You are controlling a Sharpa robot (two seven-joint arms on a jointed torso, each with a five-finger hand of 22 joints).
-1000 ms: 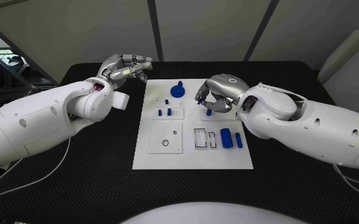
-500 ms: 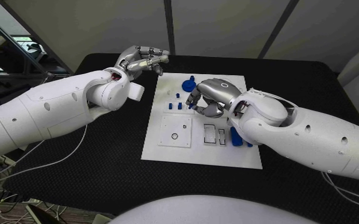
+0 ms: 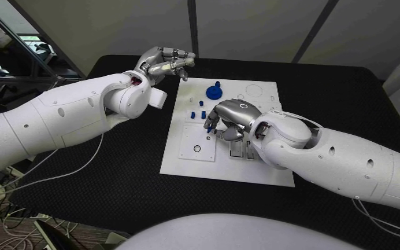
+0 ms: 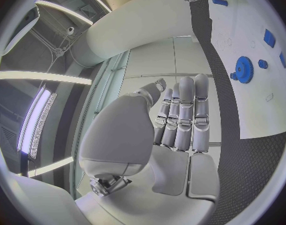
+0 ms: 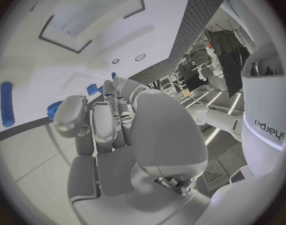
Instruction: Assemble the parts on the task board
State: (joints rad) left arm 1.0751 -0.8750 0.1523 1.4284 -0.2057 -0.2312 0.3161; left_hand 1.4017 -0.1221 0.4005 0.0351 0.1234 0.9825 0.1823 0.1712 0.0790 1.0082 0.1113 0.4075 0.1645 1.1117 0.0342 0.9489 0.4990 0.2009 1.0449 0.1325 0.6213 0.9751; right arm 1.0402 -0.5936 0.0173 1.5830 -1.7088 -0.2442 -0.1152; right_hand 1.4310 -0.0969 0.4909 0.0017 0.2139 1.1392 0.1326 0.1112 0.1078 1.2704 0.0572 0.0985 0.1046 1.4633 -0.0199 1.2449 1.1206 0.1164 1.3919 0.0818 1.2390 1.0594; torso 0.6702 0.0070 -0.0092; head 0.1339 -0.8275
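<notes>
Fingers [image 3: 213,124] of right hand [image 3: 231,118] curl over blue parts [image 3: 197,114]; grasp unclear.

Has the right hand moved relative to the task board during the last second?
Yes. The right hand has shifted toward the board's left side: it was level with the blue gear column's right, and now hovers near the white plate's small hole.

Even, bright light; perhaps slight blur.

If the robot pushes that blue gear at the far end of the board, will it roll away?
Probably not. The blue gear seems to lie flat on the task board, so it would likely slide. Its toothed rim should give fingers some grip. It looks small and probably light, though I can't be sure.
</notes>
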